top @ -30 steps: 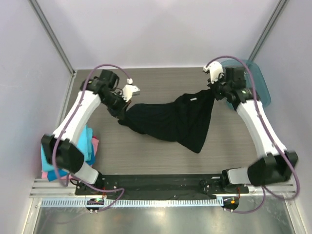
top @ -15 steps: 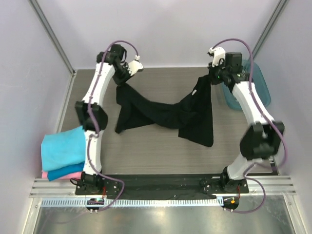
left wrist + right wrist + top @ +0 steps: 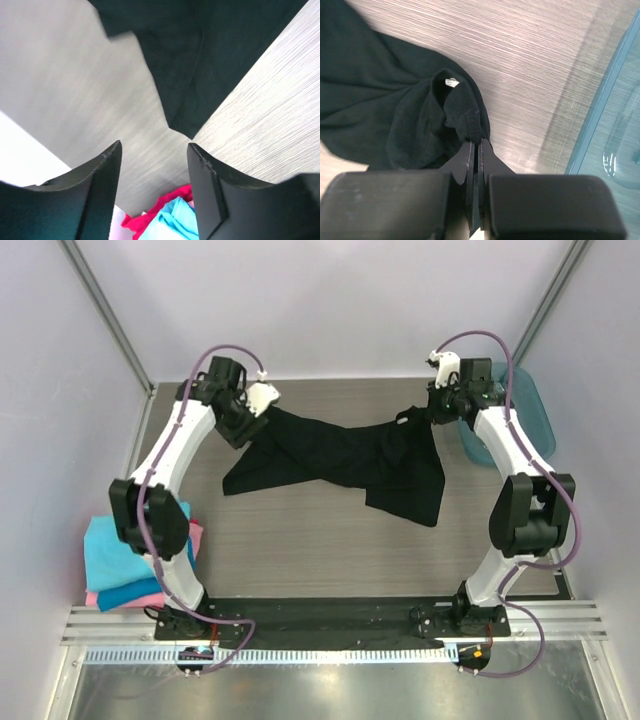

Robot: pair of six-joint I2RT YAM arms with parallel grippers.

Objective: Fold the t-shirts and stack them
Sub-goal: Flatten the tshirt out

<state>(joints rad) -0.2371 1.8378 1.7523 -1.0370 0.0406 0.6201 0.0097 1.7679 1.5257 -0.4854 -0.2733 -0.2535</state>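
Note:
A large black t-shirt (image 3: 340,450) lies stretched across the far half of the table, twisted in the middle. My left gripper (image 3: 250,432) hovers over its left end. In the left wrist view that gripper (image 3: 155,147) is open with nothing between its fingers, and the black cloth (image 3: 200,50) lies below and beyond them. My right gripper (image 3: 430,412) is shut on the shirt's right end; in the right wrist view the fingertips (image 3: 476,142) pinch a bunched fold near the white neck tag (image 3: 451,83). Folded turquoise, blue and pink t-shirts (image 3: 125,565) sit stacked at the near left.
A translucent teal plastic tray (image 3: 525,405) stands at the far right, close behind the right arm, and its edge (image 3: 612,120) shows in the right wrist view. Metal posts and walls enclose the table. The folded stack (image 3: 172,217) shows between the left fingers, far below.
The left gripper has opened and let go of the shirt's left end. Both arms carried the shirt toward the far side, and it now lies spread lower on the table.

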